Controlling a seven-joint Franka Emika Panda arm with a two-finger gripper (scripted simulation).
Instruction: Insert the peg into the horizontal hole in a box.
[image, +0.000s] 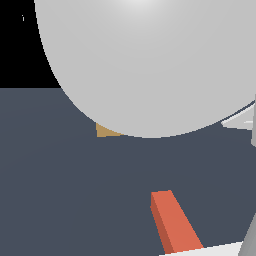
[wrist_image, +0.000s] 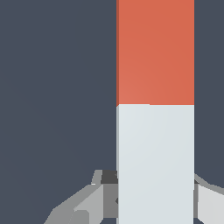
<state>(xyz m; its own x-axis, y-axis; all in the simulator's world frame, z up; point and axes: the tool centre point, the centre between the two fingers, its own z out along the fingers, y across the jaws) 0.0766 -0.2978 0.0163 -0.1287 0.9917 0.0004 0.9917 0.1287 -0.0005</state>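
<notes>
The peg (wrist_image: 155, 109) fills the wrist view, red-orange on its far part and pale grey-white on its near part. My gripper (wrist_image: 155, 192) straddles the white part, with grey fingers (wrist_image: 105, 194) pressed against both of its sides. In the exterior view the peg's red end (image: 175, 220) lies low over the dark floor, pointing toward the box. Only a tan corner of the box (image: 105, 131) shows below the arm's big grey body (image: 145, 65). The horizontal hole is hidden.
A dark grey-blue floor (image: 60, 175) lies between the peg and the box. A pale grey arm part (image: 240, 120) shows at the exterior view's right edge.
</notes>
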